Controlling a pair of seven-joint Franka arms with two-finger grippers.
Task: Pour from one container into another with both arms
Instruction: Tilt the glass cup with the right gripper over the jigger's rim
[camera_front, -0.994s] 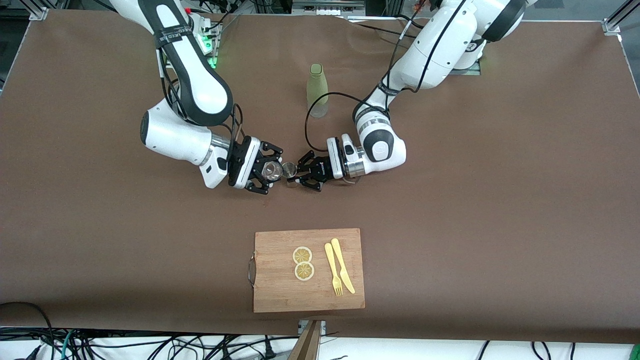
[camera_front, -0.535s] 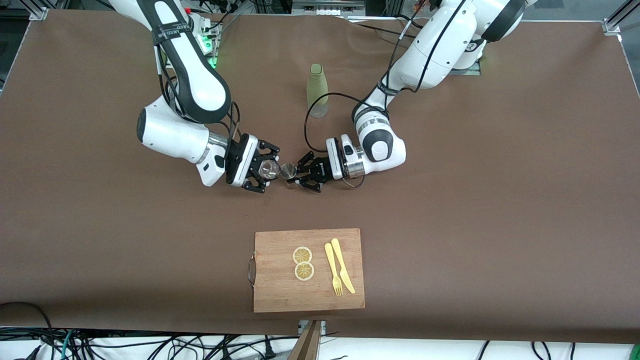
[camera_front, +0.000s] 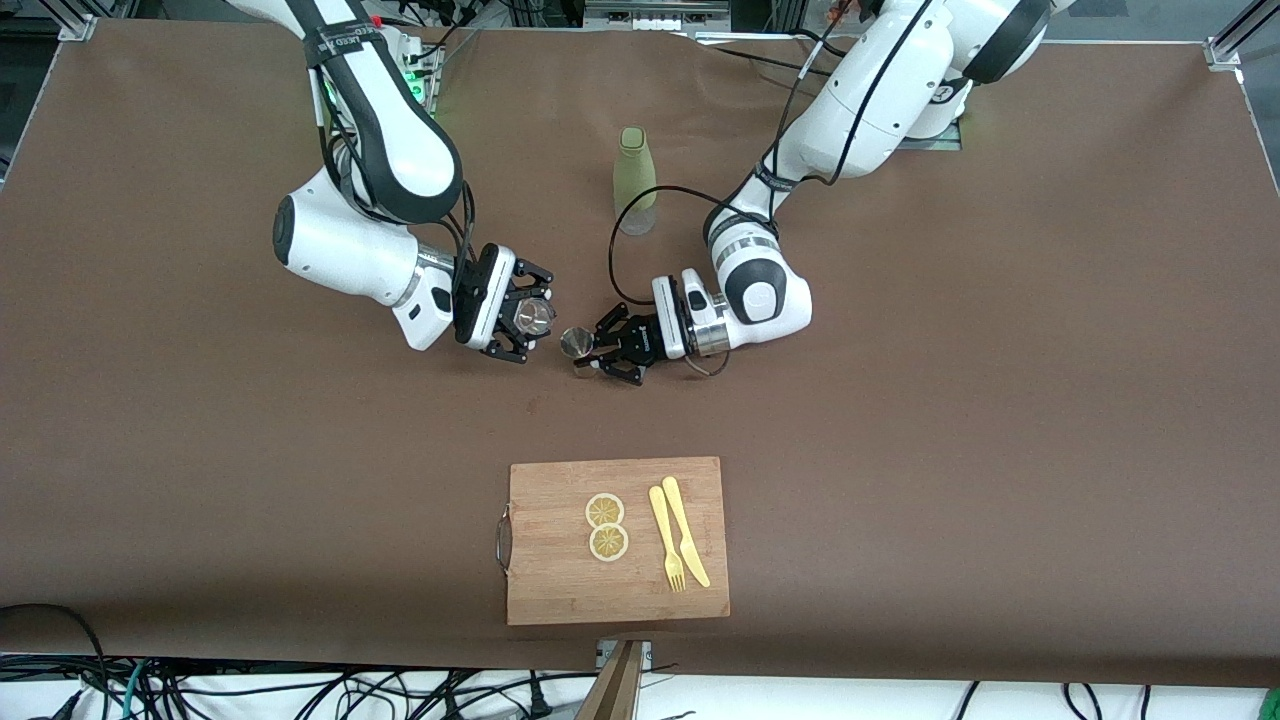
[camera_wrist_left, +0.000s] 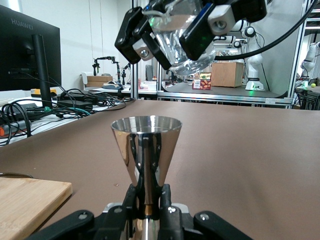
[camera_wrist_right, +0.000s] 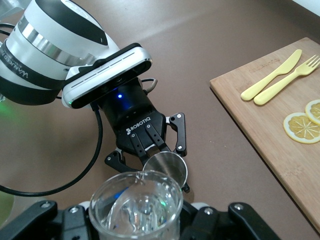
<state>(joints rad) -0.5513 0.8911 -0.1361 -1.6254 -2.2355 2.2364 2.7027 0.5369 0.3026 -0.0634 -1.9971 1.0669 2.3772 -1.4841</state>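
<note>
My right gripper (camera_front: 527, 318) is shut on a clear glass cup (camera_front: 535, 316), held tilted in the air over the middle of the table. The left gripper (camera_front: 592, 348) is shut on the stem of a shiny metal cone cup (camera_front: 575, 342), low over the table beside it. A small gap separates the two cups. In the left wrist view the metal cup (camera_wrist_left: 146, 147) stands upright between the fingers (camera_wrist_left: 131, 197), with the glass (camera_wrist_left: 182, 42) higher up. In the right wrist view the glass (camera_wrist_right: 136, 210) fills the foreground, its rim over the metal cup (camera_wrist_right: 165, 167).
A pale green bottle (camera_front: 634, 180) stands toward the arms' bases from the cups. A wooden cutting board (camera_front: 560, 590) lies nearer the front camera, carrying two lemon slices (camera_front: 605, 510), a yellow fork (camera_front: 666, 540) and a knife (camera_front: 686, 540).
The right gripper has drawn the glass away from the metal cup, opening a gap between them. The left gripper has barely shifted.
</note>
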